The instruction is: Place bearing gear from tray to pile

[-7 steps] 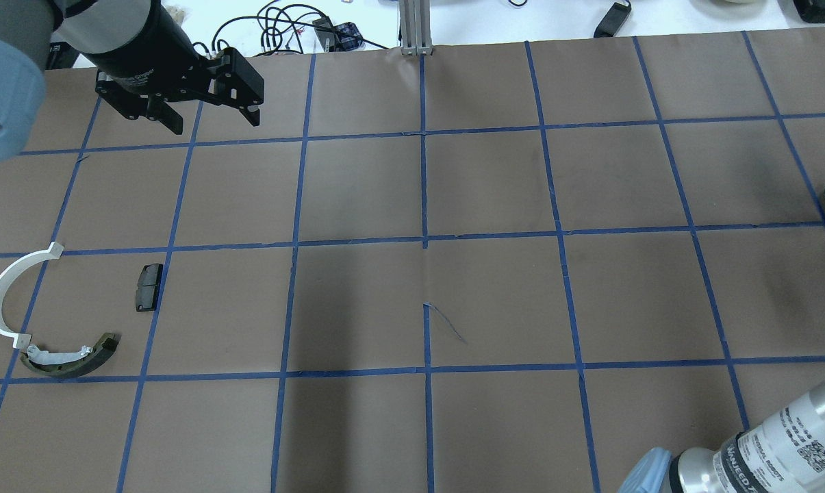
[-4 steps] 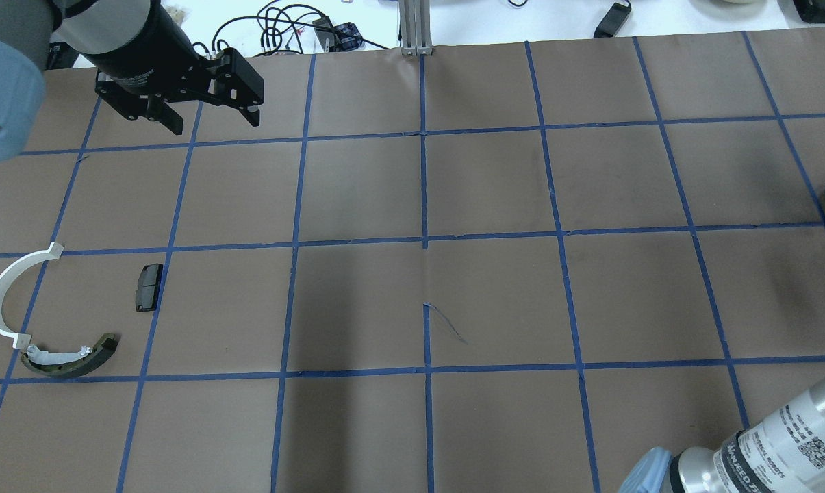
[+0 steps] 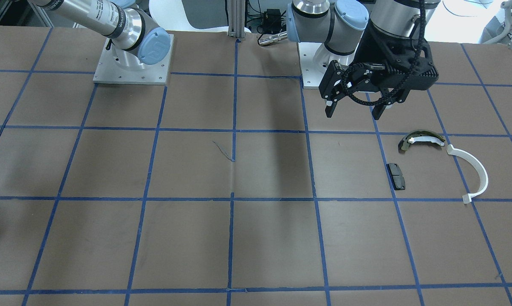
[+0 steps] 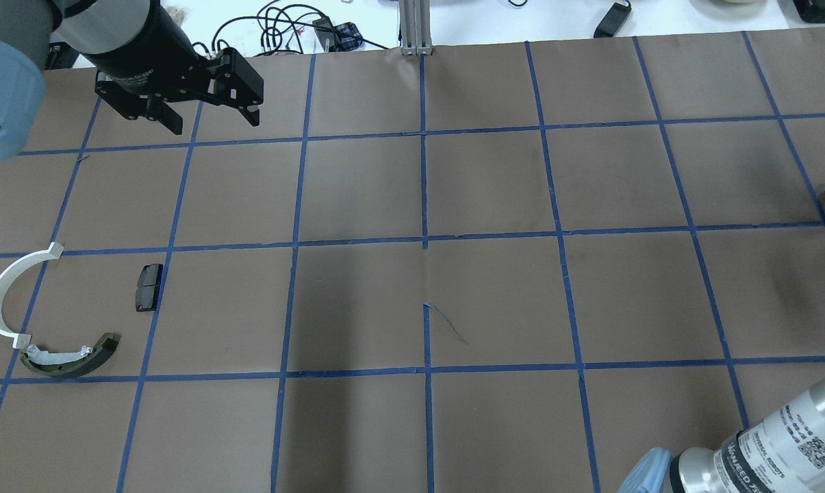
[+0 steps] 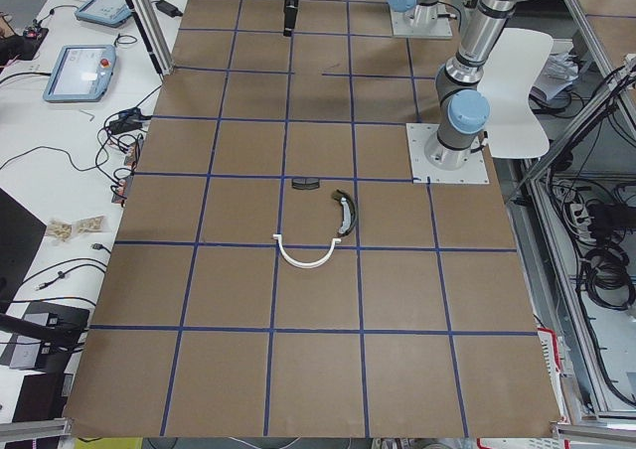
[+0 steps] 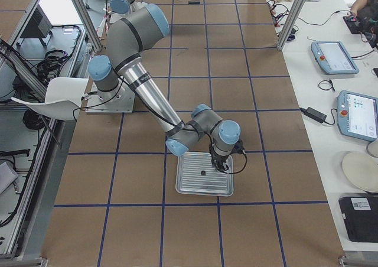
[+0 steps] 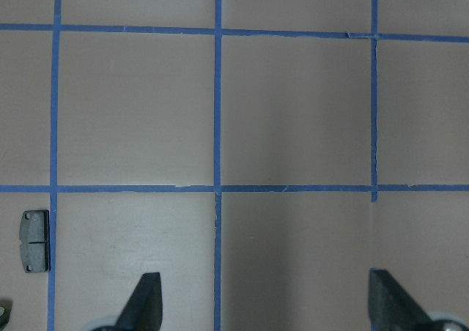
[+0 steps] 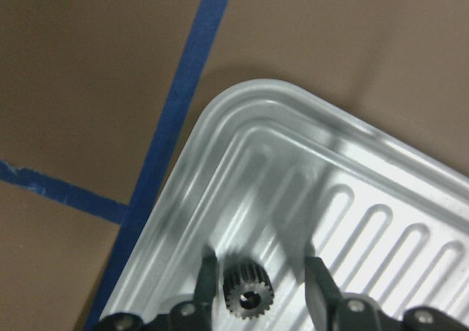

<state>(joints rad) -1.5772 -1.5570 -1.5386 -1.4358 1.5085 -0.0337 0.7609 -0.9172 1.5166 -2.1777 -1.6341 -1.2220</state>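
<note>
The right gripper (image 8: 261,272) sits low over one ribbed metal tray (image 8: 278,93), its fingers parted on either side of the single bearing gear (image 8: 248,294), which lies near the tray's middle. The left gripper (image 4: 212,118) hovers spread wide and empty, well apart from the pile of three parts: one white arc (image 4: 1,294), one olive-and-white shoe-like piece (image 4: 70,357) and one black pad (image 4: 148,287).

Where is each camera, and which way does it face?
Front-facing: across the table, facing the robot; both arm bases, open left gripper.
Overhead: behind the robot, looking forward and down; left gripper, part of the right arm.
Left side: table's left end, looking along it; left arm near.
Right side: table's right end; right arm over the ribbed metal tray.
Left wrist: straight down; its own fingertips.
Right wrist: down into the tray; its fingers flank the small dark toothed gear.
Shared: front, overhead and left views show the white semicircular plastic arc.
</note>
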